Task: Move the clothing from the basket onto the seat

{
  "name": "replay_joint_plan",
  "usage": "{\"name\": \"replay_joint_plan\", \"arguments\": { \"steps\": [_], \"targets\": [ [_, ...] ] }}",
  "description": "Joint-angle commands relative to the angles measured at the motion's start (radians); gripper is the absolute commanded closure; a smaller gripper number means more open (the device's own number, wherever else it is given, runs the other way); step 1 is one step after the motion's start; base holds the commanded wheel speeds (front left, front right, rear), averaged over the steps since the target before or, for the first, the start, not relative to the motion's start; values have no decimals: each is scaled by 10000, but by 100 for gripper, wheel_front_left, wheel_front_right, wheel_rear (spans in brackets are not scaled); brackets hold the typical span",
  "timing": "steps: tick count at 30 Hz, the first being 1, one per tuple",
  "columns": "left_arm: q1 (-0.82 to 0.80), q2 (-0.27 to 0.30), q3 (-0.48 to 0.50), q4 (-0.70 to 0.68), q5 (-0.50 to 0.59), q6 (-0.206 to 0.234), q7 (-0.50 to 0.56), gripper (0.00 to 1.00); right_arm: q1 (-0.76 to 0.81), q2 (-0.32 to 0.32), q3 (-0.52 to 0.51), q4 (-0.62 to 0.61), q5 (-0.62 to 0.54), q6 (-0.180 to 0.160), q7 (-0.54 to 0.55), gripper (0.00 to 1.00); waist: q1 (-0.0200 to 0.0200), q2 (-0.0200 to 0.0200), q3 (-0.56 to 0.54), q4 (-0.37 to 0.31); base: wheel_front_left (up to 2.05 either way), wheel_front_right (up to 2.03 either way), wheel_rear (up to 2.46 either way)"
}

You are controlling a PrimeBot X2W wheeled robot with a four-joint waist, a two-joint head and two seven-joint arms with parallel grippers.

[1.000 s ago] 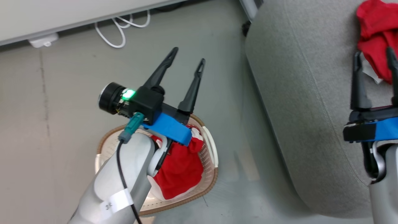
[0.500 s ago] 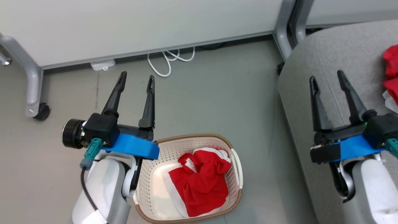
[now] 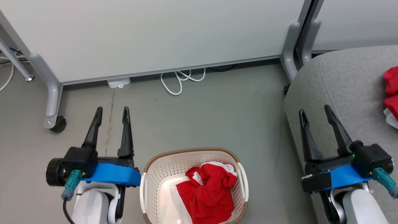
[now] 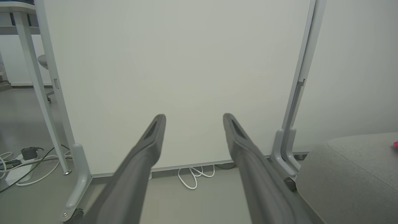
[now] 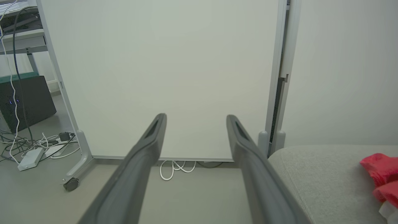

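A crumpled red garment with white bands [image 3: 210, 193] lies in the cream basket [image 3: 149, 174] at the bottom middle of the head view. A second red piece of clothing [image 3: 391, 90] [image 5: 381, 177] rests on the grey seat [image 3: 342, 81] [image 5: 323, 174] [image 4: 348, 174] at the right. My left gripper [image 3: 112, 111] [image 4: 194, 118] hovers open and empty over the floor, left of the basket. My right gripper [image 3: 314, 111] [image 5: 196, 118] is open and empty above the seat's left edge, left of the garment there.
A pale partition panel [image 3: 155, 34] on grey legs with a castor [image 3: 57, 124] stands behind the basket. White cable loops [image 3: 180, 81] lie at its foot. More cables and a power strip [image 5: 29, 158] lie on the floor at the far left.
The head view has swung left and up, bringing the partition into sight. The left gripper now sits left of the basket instead of over it, and both grippers stay open and empty.
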Motion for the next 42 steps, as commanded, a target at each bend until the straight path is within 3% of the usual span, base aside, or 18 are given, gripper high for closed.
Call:
{"name": "replay_joint_plan", "arguments": {
  "steps": [1, 10, 28, 42],
  "targets": [
    [144, -21, 82, -51, 37, -62, -36, 0, 191, 36, -26, -44, 63, 1, -34, 0, 1, -1, -41, 12, 0, 0, 0],
    [756, -51, 489, -294, 57, -212, -35, 0, 882, 206, -339, -319, 52, 1, -34, 0, 1, -1, -168, 120, 0, 0, 0],
    [921, -54, 254, -106, -52, -176, -34, 0, 1120, 304, -295, -217, -16, 1, -34, 0, 1, -1, -376, 16, 0, 0, 0],
    [-747, 49, -1125, 1097, 435, -589, -32, 0, 351, 313, -276, -439, -24, 1, -34, 0, 1, -1, 690, -743, 0, 0, 0]
  ]
}}
